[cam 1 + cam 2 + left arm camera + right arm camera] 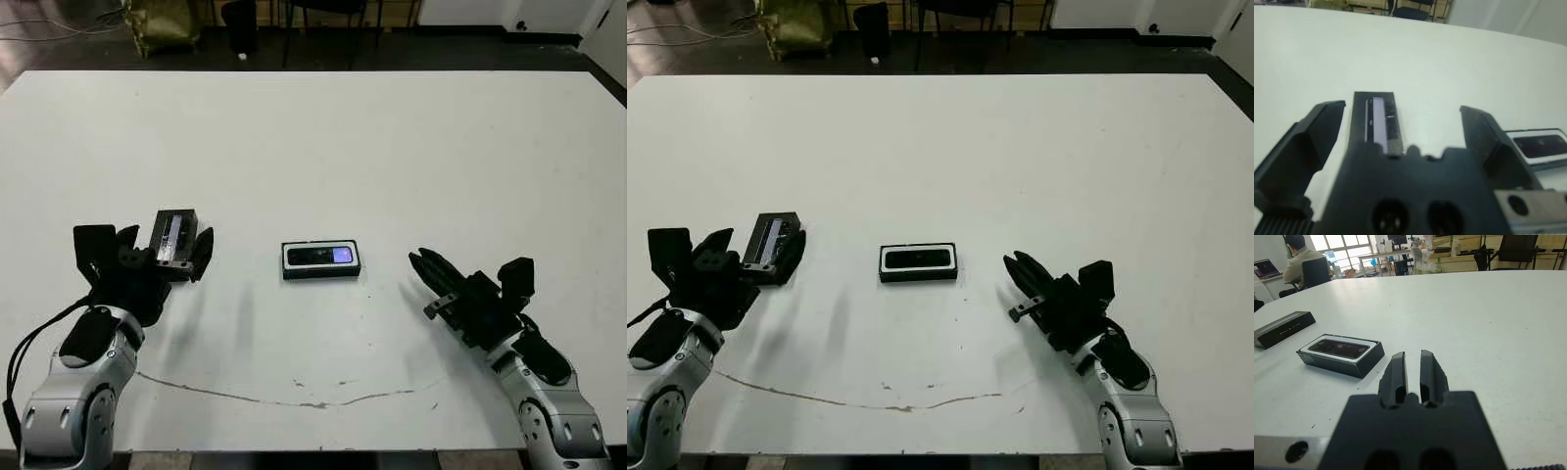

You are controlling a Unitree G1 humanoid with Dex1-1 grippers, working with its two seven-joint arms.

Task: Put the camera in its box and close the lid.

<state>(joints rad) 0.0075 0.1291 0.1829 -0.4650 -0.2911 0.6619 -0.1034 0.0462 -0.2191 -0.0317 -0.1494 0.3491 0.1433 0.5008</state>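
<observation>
You have the camera (320, 257) already lying flat inside the box (321, 273), its small bluish-purple screen toward the robot's right end. The box is a shallow black tray with a white lining, sitting long side across near the middle of the table, uncovered. The lid (174, 238) lies well apart on the robot's left, a black cover with a long glossy window facing up, its long axis running away from the robot. It seems to rest flat on the table, though the view is poor.

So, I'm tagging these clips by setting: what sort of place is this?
Probably an office or lab workroom: a person seated at a desk with a laptop, office chairs and bright windows beyond the white table.
</observation>
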